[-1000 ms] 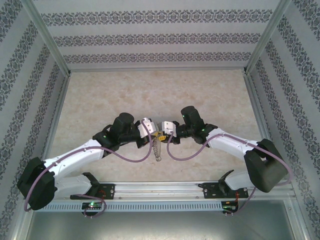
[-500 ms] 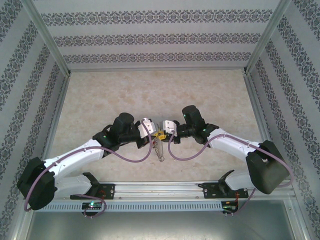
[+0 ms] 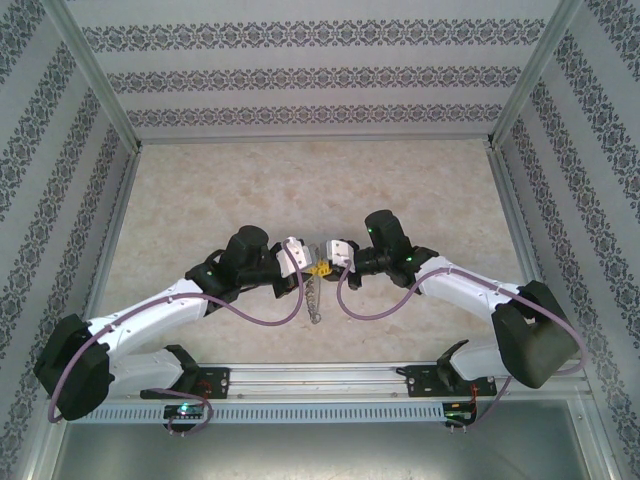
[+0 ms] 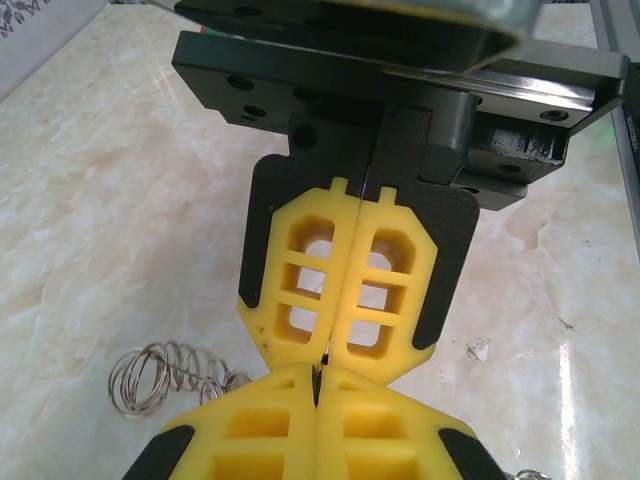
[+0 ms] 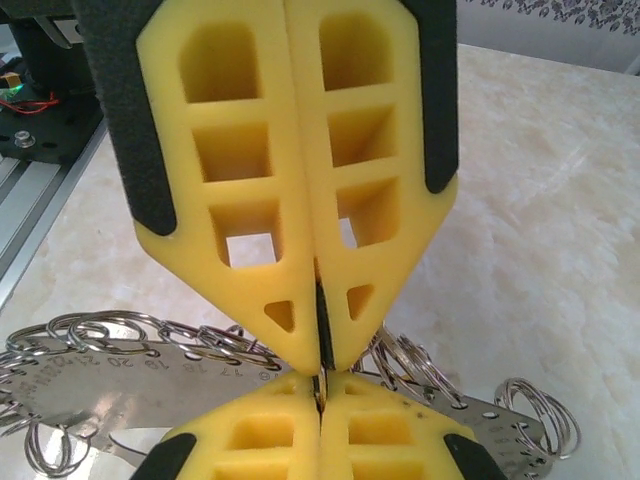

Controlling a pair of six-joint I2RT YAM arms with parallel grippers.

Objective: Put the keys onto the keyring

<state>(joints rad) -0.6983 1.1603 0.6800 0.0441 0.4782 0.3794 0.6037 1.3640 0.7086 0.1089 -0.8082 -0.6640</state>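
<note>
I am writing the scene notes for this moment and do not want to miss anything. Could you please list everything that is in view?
metal strip: one, silvery, numbered, below the fingertips
split rings: many, silvery, strung along the strip
table: one, beige marble look, under everything
walls: three, white with dark patterned bands, around the table
cables: two, purple, looping over the table's near part
left gripper: one, yellow fingers, shut, tip to tip with the right
right gripper: one, yellow fingers, shut
</note>
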